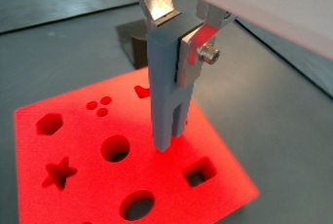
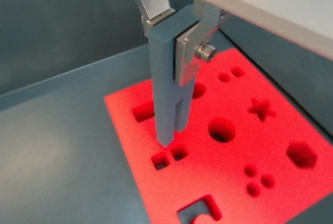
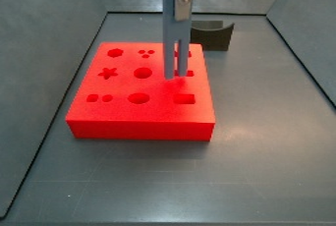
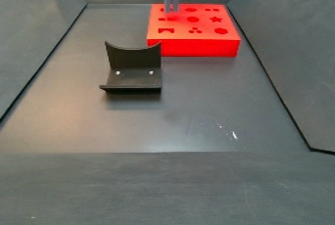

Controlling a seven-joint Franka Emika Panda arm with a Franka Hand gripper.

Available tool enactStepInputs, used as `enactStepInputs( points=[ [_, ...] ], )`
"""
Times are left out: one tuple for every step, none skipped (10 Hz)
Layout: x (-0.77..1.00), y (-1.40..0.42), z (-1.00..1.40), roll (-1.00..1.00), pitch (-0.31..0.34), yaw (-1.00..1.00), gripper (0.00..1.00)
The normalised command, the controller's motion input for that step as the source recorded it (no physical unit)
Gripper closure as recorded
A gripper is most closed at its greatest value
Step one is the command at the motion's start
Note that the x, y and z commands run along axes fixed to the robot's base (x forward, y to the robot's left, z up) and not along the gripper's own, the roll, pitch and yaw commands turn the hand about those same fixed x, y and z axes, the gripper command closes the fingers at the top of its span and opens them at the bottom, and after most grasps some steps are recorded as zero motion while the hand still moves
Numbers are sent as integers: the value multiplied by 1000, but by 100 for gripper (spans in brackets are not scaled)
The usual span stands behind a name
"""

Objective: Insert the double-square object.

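Observation:
The big flat red block (image 3: 132, 112) with shaped holes lies on the grey floor and shows in both side views (image 4: 194, 33) and both wrist views (image 1: 78, 160) (image 2: 260, 160). My gripper (image 3: 179, 76) hangs straight down over the block's right part, its fingertips well above the double-square hole (image 2: 166, 157), which looks dark and empty. The fingers (image 1: 166, 92) stand close together. No double-square object shows at the tips (image 3: 178, 81).
The dark fixture (image 3: 213, 33) stands behind the red block; it also shows in a side view (image 4: 131, 67) and a wrist view (image 1: 130, 41). Grey walls (image 3: 53, 63) ring the floor.

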Motion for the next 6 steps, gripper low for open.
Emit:
enactStepInputs(
  points=[
    [14, 97, -160, 0, 117, -886, 100],
    [91, 214, -157, 0, 147, -794, 100],
    [143, 271, -140, 10, 164, -720, 100],
    [240, 246, -86, 6, 167, -651, 100],
    [220, 0, -160, 0, 116, -426, 100],
    [57, 0, -206, 57, 89, -117, 100]
  ],
)
